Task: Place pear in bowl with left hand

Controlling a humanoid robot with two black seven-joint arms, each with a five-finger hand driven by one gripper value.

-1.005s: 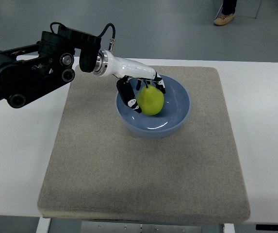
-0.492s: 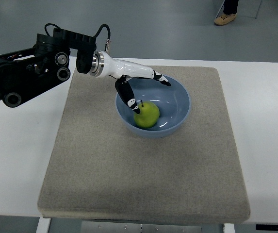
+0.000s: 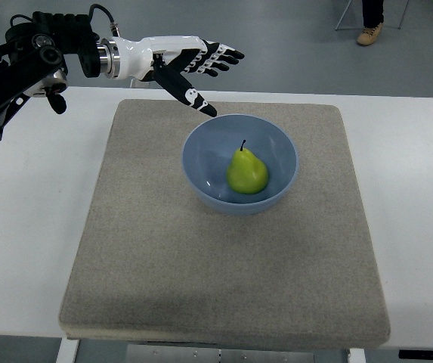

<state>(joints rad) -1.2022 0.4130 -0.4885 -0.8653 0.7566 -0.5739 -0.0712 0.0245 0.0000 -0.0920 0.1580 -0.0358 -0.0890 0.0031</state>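
Note:
A green pear [image 3: 246,172] with a dark stem lies inside the blue bowl [image 3: 280,144], which stands on the grey mat [image 3: 156,249]. My left hand [image 3: 210,72] hovers up and to the left of the bowl, beyond the mat's far edge. Its fingers are stretched out flat and hold nothing, and the thumb points down toward the bowl's rim. The black left arm [image 3: 20,64] enters from the upper left. No right arm shows.
The mat lies on a white table [image 3: 27,227]. A person's shoe [image 3: 370,34] and a chair leg show on the floor at the top right, far from the work.
The left hand let go of the pear, which settled in the bowl. The hand then rose and pulled back up-left, fingers spreading out.

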